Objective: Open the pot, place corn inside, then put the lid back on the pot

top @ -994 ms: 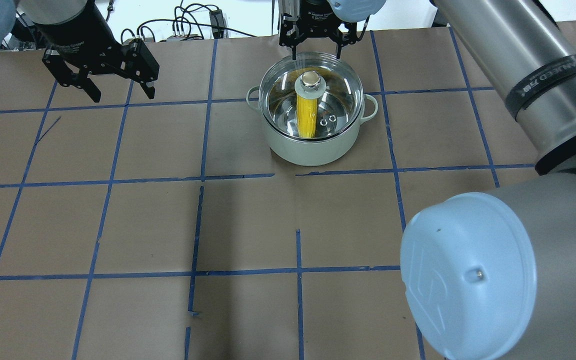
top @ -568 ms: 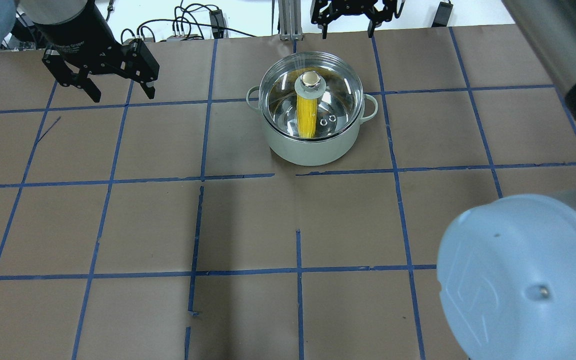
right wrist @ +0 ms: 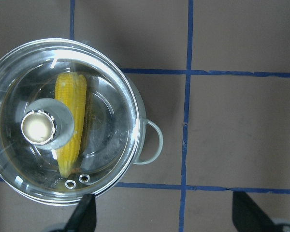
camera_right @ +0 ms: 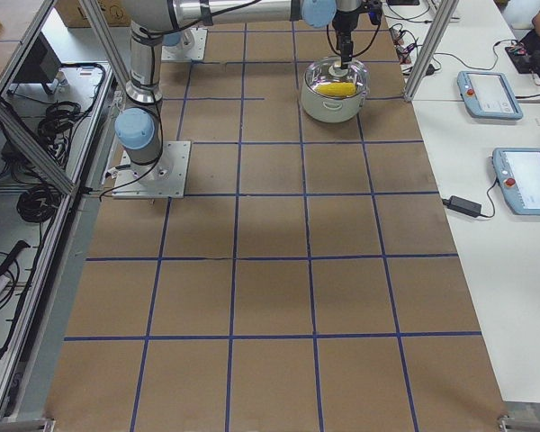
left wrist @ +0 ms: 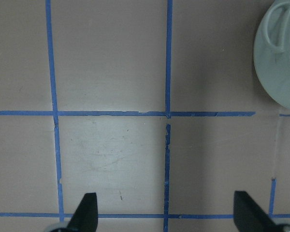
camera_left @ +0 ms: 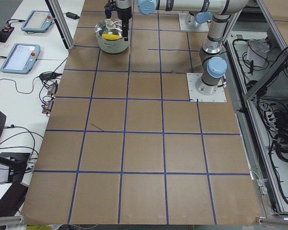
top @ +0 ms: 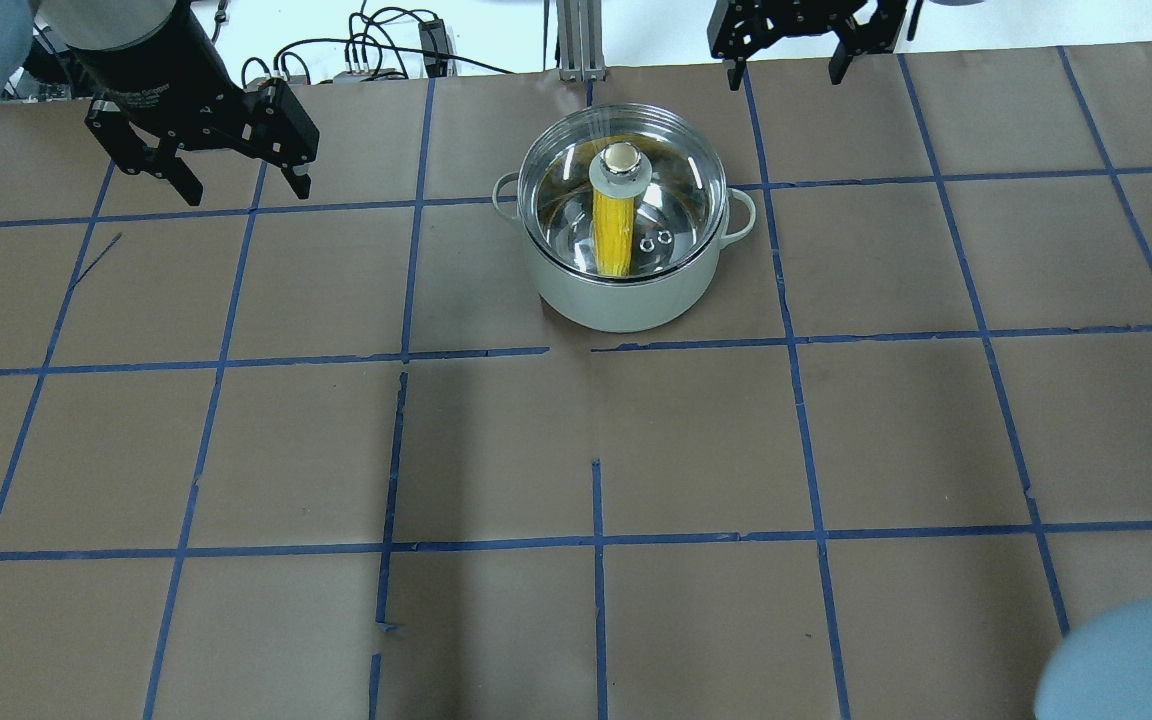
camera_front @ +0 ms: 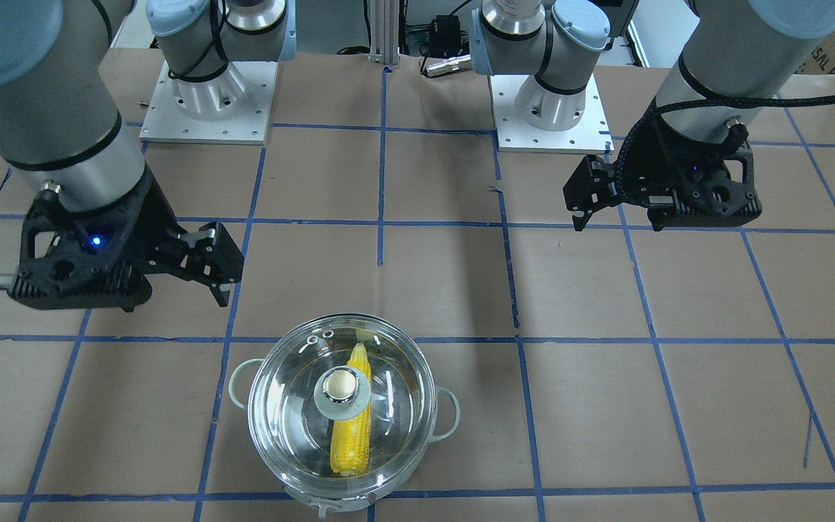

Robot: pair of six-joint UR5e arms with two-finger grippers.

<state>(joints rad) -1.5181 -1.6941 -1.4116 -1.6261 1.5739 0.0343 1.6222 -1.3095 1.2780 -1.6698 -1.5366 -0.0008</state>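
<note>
**Corn in the pot, lid on, both arms clear**

Nearest the robot, the brown paper surface (top: 496,450) with its blue tape grid carries nothing of the task.

Farther out, a little past the middle, stands the pot (top: 626,300), upright, with one pale green loop handle on each side. The lid (top: 619,172) sits flat on its rim and closes it all round, with the cream-gold knob (top: 619,157) at its centre. Through the glass the corn (top: 613,235) shows yellow. It lies on the pot's floor and runs lengthwise toward and away from the robot, partly hidden under the lid's centre disc.

Nearer the robot and well off to the side, the left gripper (top: 246,190) hangs above the surface. Its jaws are spread wide and hold nothing. Its wrist camera shows bare paper between the two fingertips (left wrist: 87,212), with only the pot's wall and one handle in the upper right corner.

Also above the surface hangs the right gripper (top: 784,72). It is on the robot's side of the pot and somewhat to its right, touching neither the pot nor the lid. Its jaws also stand wide apart and are empty. Its wrist camera looks straight down on the closed pot, which lies off to one side of the gap between the fingers.
</note>
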